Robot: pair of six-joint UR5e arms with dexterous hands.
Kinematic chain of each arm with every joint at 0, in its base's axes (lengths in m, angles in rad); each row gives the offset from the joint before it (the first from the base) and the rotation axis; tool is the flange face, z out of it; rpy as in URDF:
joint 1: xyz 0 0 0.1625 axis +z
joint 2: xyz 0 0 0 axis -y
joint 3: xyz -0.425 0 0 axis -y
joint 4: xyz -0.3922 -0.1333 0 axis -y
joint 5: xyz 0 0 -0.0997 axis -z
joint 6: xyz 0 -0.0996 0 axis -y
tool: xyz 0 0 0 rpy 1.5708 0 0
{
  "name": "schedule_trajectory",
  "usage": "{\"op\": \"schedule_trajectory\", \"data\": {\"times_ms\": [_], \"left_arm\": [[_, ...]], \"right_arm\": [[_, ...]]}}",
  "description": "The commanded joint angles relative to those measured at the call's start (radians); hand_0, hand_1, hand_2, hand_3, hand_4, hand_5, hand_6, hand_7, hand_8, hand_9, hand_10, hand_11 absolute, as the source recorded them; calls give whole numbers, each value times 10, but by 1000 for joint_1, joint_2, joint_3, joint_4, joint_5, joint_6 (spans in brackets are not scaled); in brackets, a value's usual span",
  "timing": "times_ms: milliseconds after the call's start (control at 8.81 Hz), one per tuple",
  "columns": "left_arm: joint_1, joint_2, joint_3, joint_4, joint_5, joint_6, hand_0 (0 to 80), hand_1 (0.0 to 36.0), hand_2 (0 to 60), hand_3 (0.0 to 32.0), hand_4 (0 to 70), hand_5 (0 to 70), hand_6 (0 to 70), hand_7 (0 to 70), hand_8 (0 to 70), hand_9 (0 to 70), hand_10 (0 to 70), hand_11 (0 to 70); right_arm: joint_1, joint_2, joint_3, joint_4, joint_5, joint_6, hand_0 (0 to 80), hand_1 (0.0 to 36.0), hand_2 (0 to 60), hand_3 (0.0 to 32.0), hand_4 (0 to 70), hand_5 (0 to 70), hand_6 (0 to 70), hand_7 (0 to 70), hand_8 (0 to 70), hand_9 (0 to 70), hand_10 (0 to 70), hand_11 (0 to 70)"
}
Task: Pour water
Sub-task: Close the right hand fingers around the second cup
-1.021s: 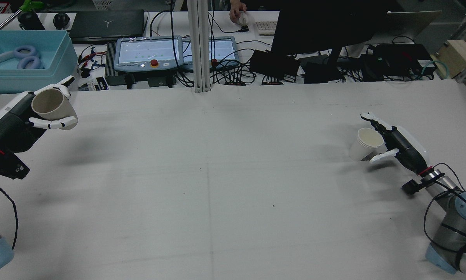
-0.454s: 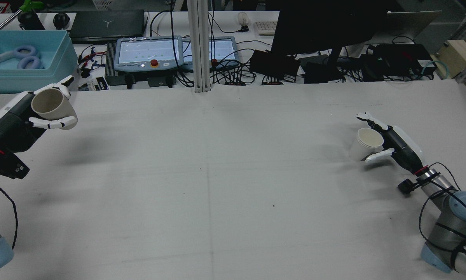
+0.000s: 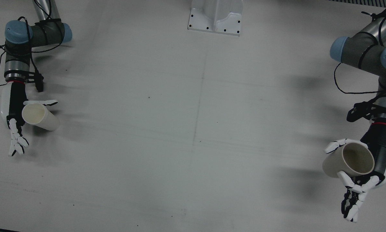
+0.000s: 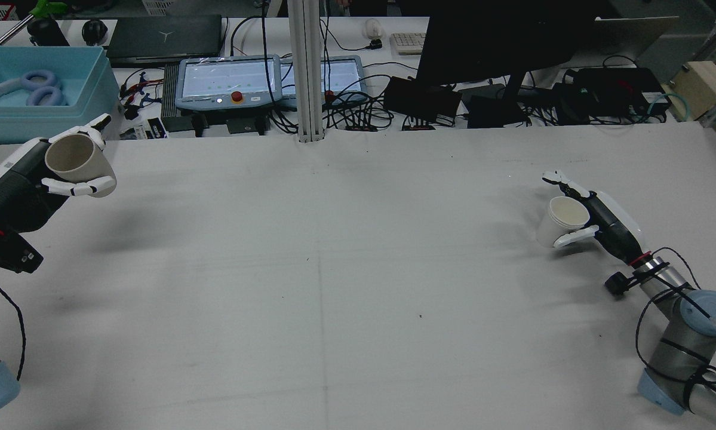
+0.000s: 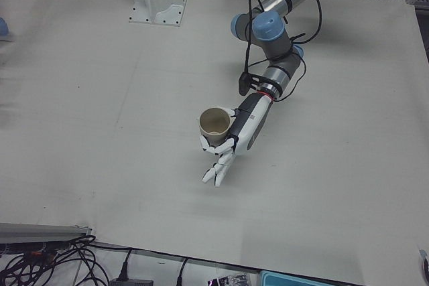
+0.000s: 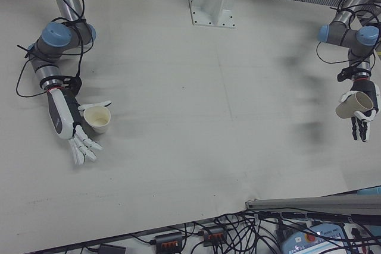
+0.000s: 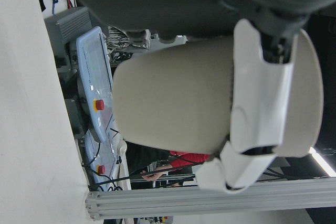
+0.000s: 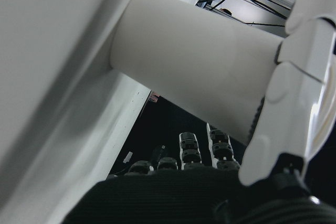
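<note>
Beige cup (image 3: 347, 160) lifted off the table, gripped by left hand (image 3: 362, 174); white cup (image 3: 40, 116) on the table, cradled by right hand (image 3: 15, 124), fingers mostly outstretched.

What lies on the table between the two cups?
Nothing: the front view shows only bare table between the white cup at the right hand and the beige cup in the left hand.
</note>
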State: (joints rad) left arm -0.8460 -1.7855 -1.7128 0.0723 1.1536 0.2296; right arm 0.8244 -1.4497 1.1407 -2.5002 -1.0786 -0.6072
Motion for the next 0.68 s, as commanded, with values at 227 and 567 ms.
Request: {"op": "schedule_trajectory", "data": {"times_ms": [227,567], "left_arm": [[-16,2,7,-11,0,1,621,360,600,0,316,700,57,82,4,4,7,45],[-18,1,7,-12,0,2,623,360,600,0,313,700,55,82,4,3,5,42]], "right_arm": [[1,8,5,-9,0,1,610,230,150,0,566,252,172,281,111,129,23,47],[7,6,5,-9,5,3,599,244,344,0,700,364,220,311,164,204,60,96]]}}
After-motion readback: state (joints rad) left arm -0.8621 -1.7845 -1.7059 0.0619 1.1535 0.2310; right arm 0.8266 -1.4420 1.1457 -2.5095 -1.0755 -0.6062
